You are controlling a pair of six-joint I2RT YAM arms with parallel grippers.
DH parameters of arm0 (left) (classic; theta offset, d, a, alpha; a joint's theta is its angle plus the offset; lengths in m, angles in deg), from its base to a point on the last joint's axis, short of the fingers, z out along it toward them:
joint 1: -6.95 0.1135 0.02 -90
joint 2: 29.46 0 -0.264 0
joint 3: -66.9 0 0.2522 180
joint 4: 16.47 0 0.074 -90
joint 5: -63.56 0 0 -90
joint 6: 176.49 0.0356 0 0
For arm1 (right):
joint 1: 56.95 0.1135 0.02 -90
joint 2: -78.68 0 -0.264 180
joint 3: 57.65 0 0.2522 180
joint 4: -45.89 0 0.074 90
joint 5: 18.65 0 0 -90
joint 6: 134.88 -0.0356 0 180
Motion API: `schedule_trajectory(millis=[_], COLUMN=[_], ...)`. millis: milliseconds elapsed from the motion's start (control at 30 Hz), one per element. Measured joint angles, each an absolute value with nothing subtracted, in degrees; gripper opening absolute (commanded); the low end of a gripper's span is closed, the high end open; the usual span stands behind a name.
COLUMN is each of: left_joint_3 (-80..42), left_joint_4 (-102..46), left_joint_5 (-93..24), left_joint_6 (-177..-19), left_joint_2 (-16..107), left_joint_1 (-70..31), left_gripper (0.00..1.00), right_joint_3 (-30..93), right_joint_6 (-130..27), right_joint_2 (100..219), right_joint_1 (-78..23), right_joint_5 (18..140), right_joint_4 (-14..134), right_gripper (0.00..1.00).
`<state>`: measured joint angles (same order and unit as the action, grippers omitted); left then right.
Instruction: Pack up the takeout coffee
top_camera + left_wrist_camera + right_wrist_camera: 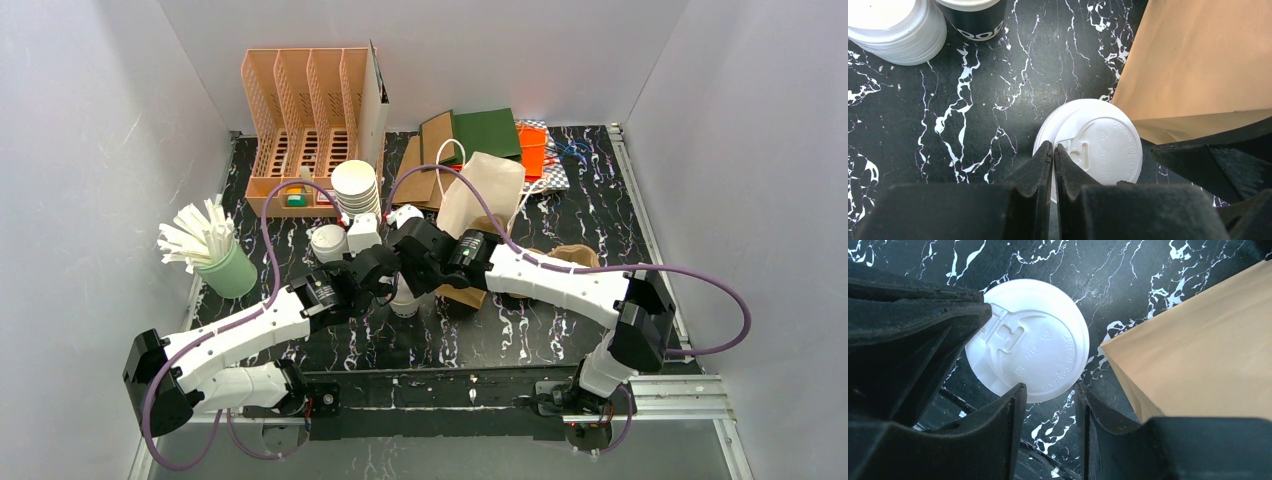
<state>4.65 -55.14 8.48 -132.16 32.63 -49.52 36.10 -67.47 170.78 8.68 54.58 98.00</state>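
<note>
My L gripper (1053,147) is pressed together w/ nothing in it. Its tips sit at the near-left edge of the takeout coffee (1098,150), which stands upright on the table (988,100) just below and ahead, poss. touching the white sip lid's rim, can't tell from this angle. My R gripper (1050,386) is spread partway & empty, same cup just beyond its tips, slightly left; a brown paper bag (1198,340) lies just right of both grippers, and a stack of lids (893,30) & a dark cup (975,17) sit well ahead-left of the L one.
</note>
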Motion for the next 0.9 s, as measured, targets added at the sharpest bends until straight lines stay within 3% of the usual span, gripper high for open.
schedule_trajectory(millis=[600,900], left_joint_3=[5.11,5.85], left_joint_4=[-56.48,-56.67], left_joint_5=[7.12,7.8], left_joint_6=[-133.95,-134.45], left_joint_2=[32.63,32.63], left_joint_1=[-49.52,-49.52], left_gripper=[0.06,0.24], right_joint_3=[35.83,34.96], right_joint_6=[-68.54,-68.52], right_joint_2=[172.27,172.81], right_joint_1=[8.68,8.68], right_joint_5=[52.44,52.59], right_joint_4=[95.24,93.97], right_gripper=[0.5,0.5])
